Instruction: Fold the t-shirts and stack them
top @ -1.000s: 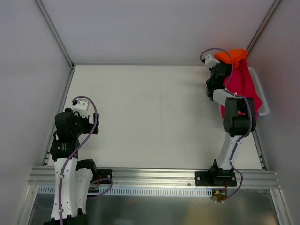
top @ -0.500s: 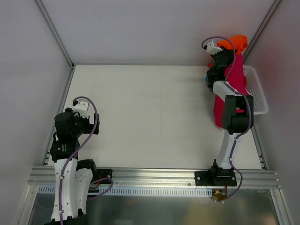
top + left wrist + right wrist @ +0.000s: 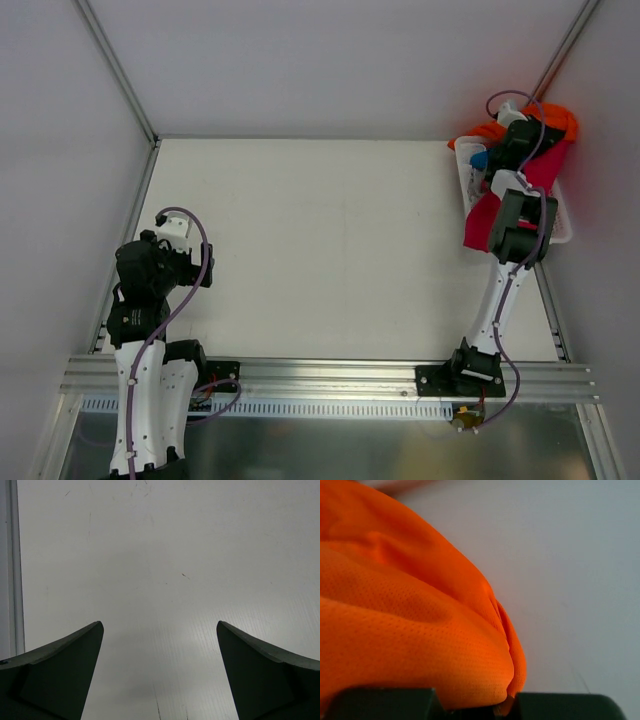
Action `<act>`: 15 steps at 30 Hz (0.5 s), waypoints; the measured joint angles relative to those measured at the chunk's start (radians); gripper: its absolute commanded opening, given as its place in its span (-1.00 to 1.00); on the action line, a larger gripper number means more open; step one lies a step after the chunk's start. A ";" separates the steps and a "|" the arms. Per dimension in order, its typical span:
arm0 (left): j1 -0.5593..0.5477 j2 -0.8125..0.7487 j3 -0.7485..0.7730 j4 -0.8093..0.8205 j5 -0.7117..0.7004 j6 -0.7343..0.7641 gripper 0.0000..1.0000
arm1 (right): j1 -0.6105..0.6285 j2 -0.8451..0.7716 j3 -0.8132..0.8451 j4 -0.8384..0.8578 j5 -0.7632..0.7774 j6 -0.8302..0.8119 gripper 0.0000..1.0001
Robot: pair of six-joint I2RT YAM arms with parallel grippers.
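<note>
My right gripper (image 3: 506, 702) is shut on the vivid orange t-shirt (image 3: 405, 610), whose cloth bulges out from between the jaws. In the top view the right gripper (image 3: 528, 128) holds the orange t-shirt (image 3: 556, 118) high at the far right corner, by the side wall. A magenta-pink t-shirt (image 3: 483, 222) hangs below the right arm, over the white plastic basket (image 3: 562, 228). A bit of blue cloth (image 3: 478, 158) shows beside the wrist. My left gripper (image 3: 160, 626) is open and empty over the bare white table (image 3: 170, 555).
The left arm (image 3: 150, 268) stands near the table's left edge, next to the metal rail (image 3: 14, 565). Grey walls close in the far and side edges. The basket sits against the right wall.
My right arm has swung right and back towards the corner with the orange t-shirt. The magenta-pink t-shirt has shifted with it. The left arm has not moved.
</note>
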 measured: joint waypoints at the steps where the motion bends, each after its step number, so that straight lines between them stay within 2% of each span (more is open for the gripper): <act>1: 0.000 0.002 0.000 0.000 0.002 0.000 0.97 | -0.022 -0.002 0.019 -0.024 -0.002 0.008 -0.99; 6: 0.000 0.012 0.000 0.000 0.006 0.000 0.97 | -0.030 -0.022 0.171 -0.240 -0.020 0.079 -0.99; 10: 0.000 0.014 0.000 0.000 0.006 0.000 0.97 | -0.032 -0.023 0.392 -0.359 -0.040 0.084 -0.99; 15: 0.000 0.013 0.000 -0.001 0.006 0.000 0.97 | -0.039 -0.040 0.647 -0.356 -0.076 0.012 -0.99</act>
